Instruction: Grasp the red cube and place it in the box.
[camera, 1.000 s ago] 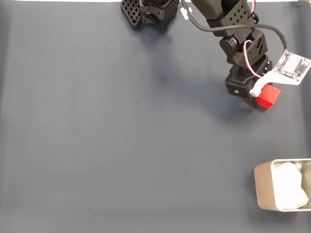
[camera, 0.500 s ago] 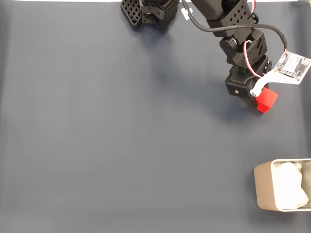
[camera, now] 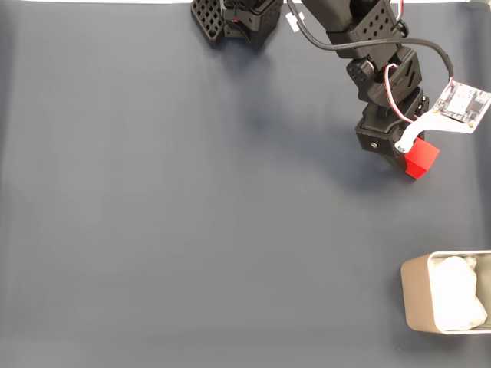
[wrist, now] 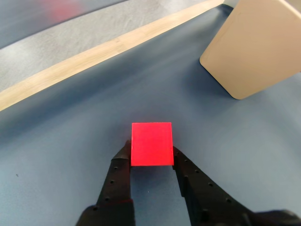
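Pinching the red cube only at its near edge, the gripper may lose it before reaching the box, well apart.

A dark blue-grey mat is covering the work surface across the fixed view, lying flat and showing faint horizontal creases. In the wrist view the same mat is running up to a pale wooden strip that is crossing the frame diagonally, with a grey surface lying beyond it. A thin white band is showing along the top edge of the fixed view, just above the mat.
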You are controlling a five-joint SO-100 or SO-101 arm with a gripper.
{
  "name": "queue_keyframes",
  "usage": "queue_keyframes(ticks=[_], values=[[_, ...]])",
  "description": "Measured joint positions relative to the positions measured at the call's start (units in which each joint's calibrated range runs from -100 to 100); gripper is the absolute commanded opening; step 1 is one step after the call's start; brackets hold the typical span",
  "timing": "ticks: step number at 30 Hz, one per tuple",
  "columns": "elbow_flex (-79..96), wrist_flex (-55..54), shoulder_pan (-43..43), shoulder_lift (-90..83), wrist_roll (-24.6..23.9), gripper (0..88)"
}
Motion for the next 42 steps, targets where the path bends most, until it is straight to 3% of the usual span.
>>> queue_keyframes(ticks=[20,42], values=[[-1.0,5.1,1.7,-8.9,-0.6,8.7],[-27.5,15.8,9.6,-7.0,-3.7,8.7]])
